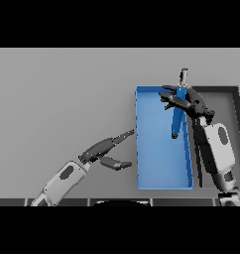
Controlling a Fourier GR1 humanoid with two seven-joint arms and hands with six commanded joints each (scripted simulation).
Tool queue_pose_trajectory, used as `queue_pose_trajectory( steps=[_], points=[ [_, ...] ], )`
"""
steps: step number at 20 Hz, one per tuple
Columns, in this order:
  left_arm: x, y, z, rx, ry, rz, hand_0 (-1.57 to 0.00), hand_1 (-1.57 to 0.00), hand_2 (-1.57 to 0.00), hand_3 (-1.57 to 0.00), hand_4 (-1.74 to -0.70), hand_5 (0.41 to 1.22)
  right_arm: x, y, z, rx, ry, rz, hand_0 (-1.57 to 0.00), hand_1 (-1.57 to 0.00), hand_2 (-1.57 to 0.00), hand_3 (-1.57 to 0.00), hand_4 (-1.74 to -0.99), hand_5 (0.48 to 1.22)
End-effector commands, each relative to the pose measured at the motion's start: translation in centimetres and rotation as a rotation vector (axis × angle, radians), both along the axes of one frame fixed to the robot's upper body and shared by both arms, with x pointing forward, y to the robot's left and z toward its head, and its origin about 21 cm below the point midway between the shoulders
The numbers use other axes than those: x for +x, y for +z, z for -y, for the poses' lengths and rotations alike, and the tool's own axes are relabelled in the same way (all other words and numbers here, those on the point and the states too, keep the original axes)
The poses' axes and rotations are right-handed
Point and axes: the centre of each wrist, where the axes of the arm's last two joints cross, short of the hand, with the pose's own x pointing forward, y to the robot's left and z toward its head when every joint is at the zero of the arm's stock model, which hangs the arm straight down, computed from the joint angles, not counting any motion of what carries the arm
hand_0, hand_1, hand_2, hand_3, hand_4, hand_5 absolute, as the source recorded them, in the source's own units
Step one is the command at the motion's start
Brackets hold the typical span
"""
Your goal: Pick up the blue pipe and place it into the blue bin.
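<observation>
Right hand: your right hand [185,103] sat in the upper right of the frame, its arm rising from the lower right edge, and its dark fingers [168,97] were curled round the upper part of the blue pipe, gripping it.
Blue pipe: the blue pipe [177,118] stood nearly upright in the picture, slightly slanted, in the upper right part of the frame. Its grey end [183,76] poked out past the bin's top edge over the grey table, while its lower dark tip [174,135] lay over the bin's blue floor. You could not tell from this view whether that tip touched the floor or hung above it.
Blue bin: the blue bin [156,149] lay right of centre, a tall open rectangle with thin blue walls; the pipe occupied its upper right portion.
Dark tray: a dark tray [226,99] showed just beside the bin on the right, partly covered by your right arm.
Left hand: your left hand [104,149] rested in the lower middle of the frame, left of the bin, fingers straight and released, one fingertip [130,133] reaching close to the bin's left wall; contact could not be told.
Table: the grey table [62,89] filled the rest of the frame.
</observation>
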Motion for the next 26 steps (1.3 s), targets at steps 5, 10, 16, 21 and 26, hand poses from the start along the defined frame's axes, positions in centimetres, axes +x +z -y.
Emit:
queue_pose_trajectory(
  steps=[5,10,16,21,26],
  points=[
    [0.1,0.1,0.2,-0.002,0.001,0.004,0.00,0.00,0.00,0.00,-0.89,0.453,-0.9,-4.2,-0.2,-0.104,-0.011,-0.241,-1.31,-1.17,-1.11,-0.90,-1.503,1.150],
    [0.1,0.3,-0.1,0.007,0.015,-0.006,0.00,0.00,0.00,0.00,-0.89,0.453,-1.1,-5.0,-1.0,-0.197,0.059,-0.375,-0.43,-0.38,-0.36,-0.29,-1.242,1.081],
    [0.3,0.2,0.1,-0.001,0.011,-0.003,0.00,0.00,0.00,0.00,-0.90,0.450,-1.2,-6.2,-1.1,-0.434,0.136,-0.296,-0.11,-0.10,-0.09,-0.08,-1.125,0.821],
    [-0.2,0.1,0.6,-0.007,-0.001,-0.005,0.00,0.00,0.00,0.00,-0.91,0.459,-1.0,-6.5,-1.3,-0.459,0.109,-0.269,-0.04,-0.03,-0.03,-0.02,-1.122,0.705],
    [-0.1,0.2,0.2,-0.012,0.011,-0.016,0.00,0.00,0.00,0.00,-0.92,0.466,-0.9,-6.6,-0.8,-0.438,0.107,-0.263,-0.01,-0.01,-0.01,-0.01,-1.132,0.675]
  ],
)
